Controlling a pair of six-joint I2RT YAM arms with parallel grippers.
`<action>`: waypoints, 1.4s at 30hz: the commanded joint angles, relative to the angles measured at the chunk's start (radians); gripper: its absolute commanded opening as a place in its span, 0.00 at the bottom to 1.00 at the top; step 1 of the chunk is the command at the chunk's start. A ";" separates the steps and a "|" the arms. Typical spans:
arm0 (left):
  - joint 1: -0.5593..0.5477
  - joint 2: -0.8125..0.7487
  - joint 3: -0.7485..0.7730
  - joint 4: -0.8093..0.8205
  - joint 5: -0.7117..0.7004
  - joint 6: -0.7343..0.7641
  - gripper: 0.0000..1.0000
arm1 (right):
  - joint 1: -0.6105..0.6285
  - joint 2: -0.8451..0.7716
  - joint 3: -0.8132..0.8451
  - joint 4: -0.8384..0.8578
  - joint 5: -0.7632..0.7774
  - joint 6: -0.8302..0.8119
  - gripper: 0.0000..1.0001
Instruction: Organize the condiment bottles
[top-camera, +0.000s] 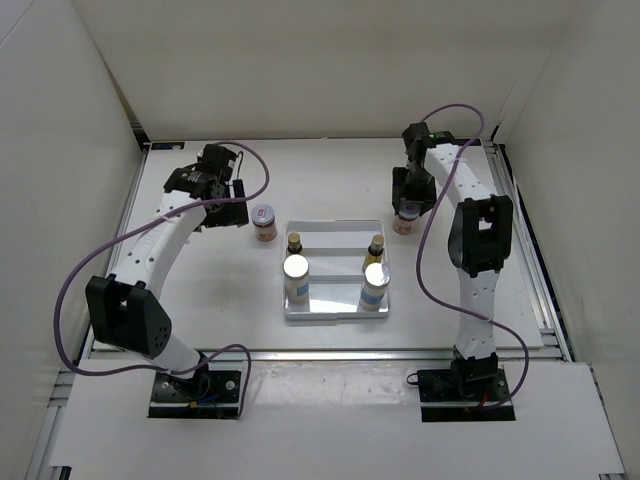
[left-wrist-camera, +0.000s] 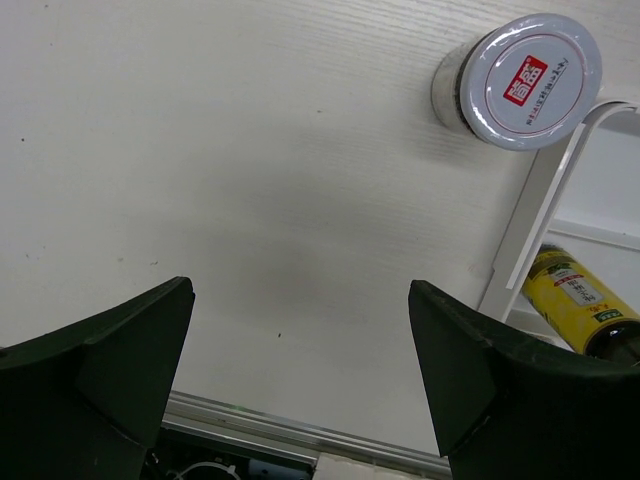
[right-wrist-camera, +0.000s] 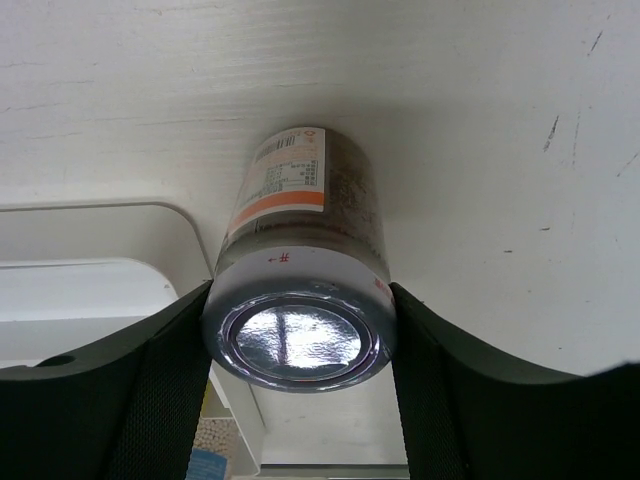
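Step in hand: picking up the right jar (right-wrist-camera: 300, 250), one of two pinkish jars not yet in the tray (top-camera: 333, 316), as I judge it
Right pincer (right-wrist-camera: 300, 300): closed around the right jar at lid height, with a finger (right-wrist-camera: 165, 390) pressed against each side; the jar looks to be standing on the tabletop (top-camera: 330, 180), just off the tray's far right corner
Left pincer (left-wrist-camera: 300, 290): wide open with nothing between its fingers, hanging over bare tabletop
Left jar (top-camera: 264, 221): upright on the tabletop just outside the tray's far left corner, ahead and to the right of the left pincer, not touched
In the tray: two droppers (top-camera: 294, 241) at the back and two white bottles (top-camera: 296, 270) with silver caps at the front, all upright
Progress: four of six bottles placed, by my count
Next move calls for: a straight lift high enough for the jar's base to pass the tray wall, then a short carry inward to a free spot at the back of the tray, and a level set-down clear of the right-hand dropper (top-camera: 377, 245)
Afterwards: the left jar probably falls to the left pincer, which sits nearest it
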 joint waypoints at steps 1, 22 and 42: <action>0.007 -0.040 -0.022 0.012 0.019 -0.020 0.99 | 0.001 -0.101 -0.001 0.012 0.021 0.019 0.24; 0.007 -0.122 -0.302 0.209 0.008 -0.029 0.99 | 0.238 -0.273 -0.189 0.144 -0.060 -0.028 0.00; 0.007 0.035 0.018 0.209 0.108 -0.029 0.99 | 0.238 -0.181 -0.063 0.087 -0.057 -0.009 0.97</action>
